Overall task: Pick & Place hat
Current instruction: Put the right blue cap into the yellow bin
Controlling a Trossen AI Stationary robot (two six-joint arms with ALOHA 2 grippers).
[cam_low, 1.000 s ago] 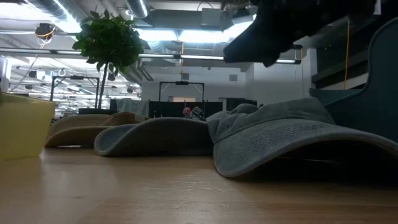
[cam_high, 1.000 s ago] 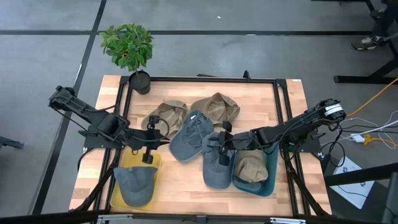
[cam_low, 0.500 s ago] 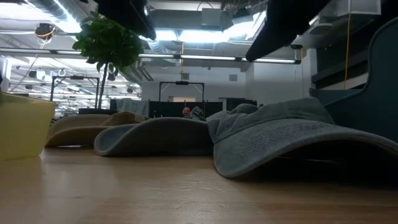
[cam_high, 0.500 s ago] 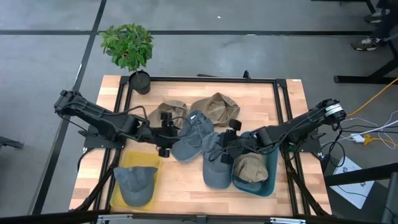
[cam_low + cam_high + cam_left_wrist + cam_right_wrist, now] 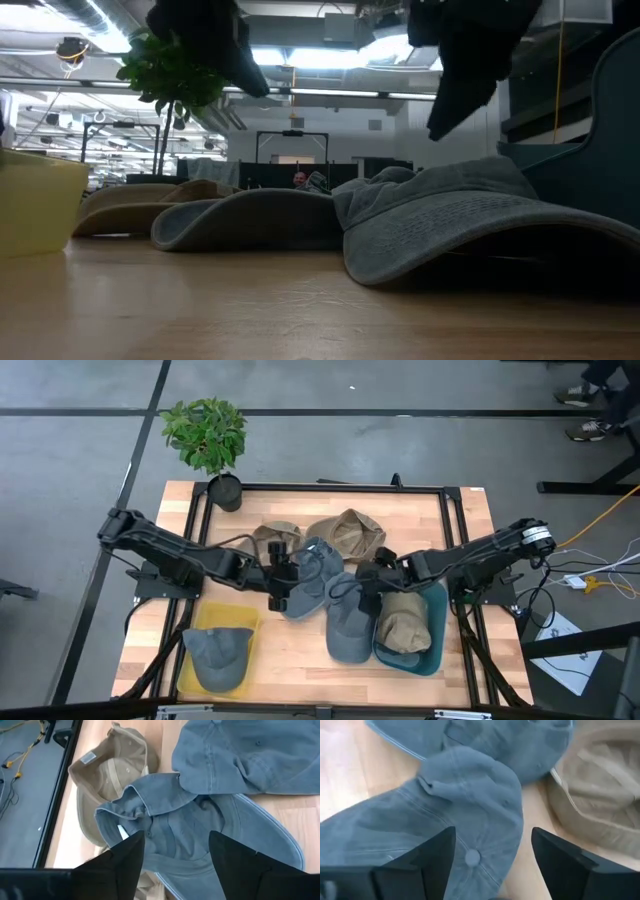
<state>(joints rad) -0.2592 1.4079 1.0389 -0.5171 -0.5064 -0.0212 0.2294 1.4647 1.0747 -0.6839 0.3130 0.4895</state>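
Your left pincer – fingers spread wide, empty – hovers over upturned blue cap mid-desk. Your right pincer also wide apart, holding nothing, above second blue cap lying crown-up beside teal bin. Tan cap sits in teal bin; another blue cap in yellow bin. Two tan caps lie toward desk far edge.
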